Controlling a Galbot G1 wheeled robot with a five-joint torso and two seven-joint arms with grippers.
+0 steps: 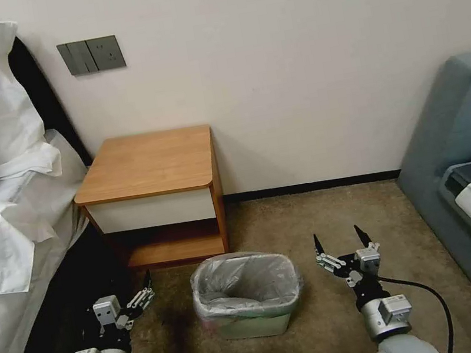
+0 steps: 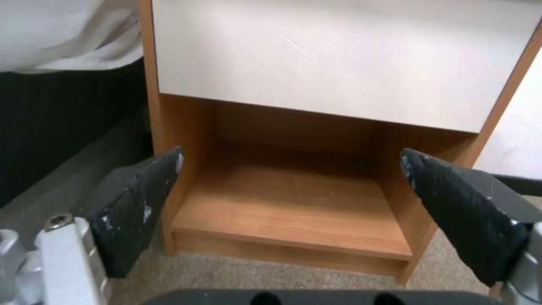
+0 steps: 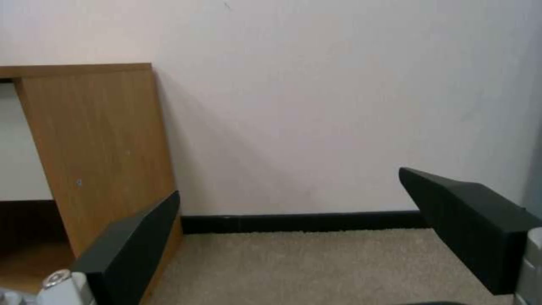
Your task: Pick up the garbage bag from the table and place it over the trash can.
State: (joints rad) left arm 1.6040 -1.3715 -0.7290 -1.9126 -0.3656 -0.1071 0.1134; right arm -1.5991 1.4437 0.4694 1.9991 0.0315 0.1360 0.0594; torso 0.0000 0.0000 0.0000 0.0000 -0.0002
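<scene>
1. The crinkled, translucent silvery-grey plastic garbage bag [image 1: 247,285] already lines the small cream-beige plastic trash can [image 1: 253,324]; its film is folded out over the rolled rim on all the sides that show, and its body sags down inside.
2. The trash can stands on the beige carpet [image 1: 325,216] just in front of the small orange-brown wooden table [image 1: 147,163] with the white drawer front, whose top is bare.
3. The left gripper [image 1: 138,296] hangs low to the left of the trash can, apart from it. In the left wrist view its black fingers [image 2: 135,203] are spread wide with nothing between them, and they face the table's lower shelf [image 2: 294,212].
4. The right gripper [image 1: 341,240] hangs to the right of the trash can, also apart, its fingers parted and empty, pointing toward the cream wall [image 3: 338,106].
5. Judged from this layout, the placing step looks finished: the bag sits over the can and neither gripper touches it.
6. Little seems left to call for; at most the arms could stay clear of the thin film so the rim fold is not dragged off.
</scene>
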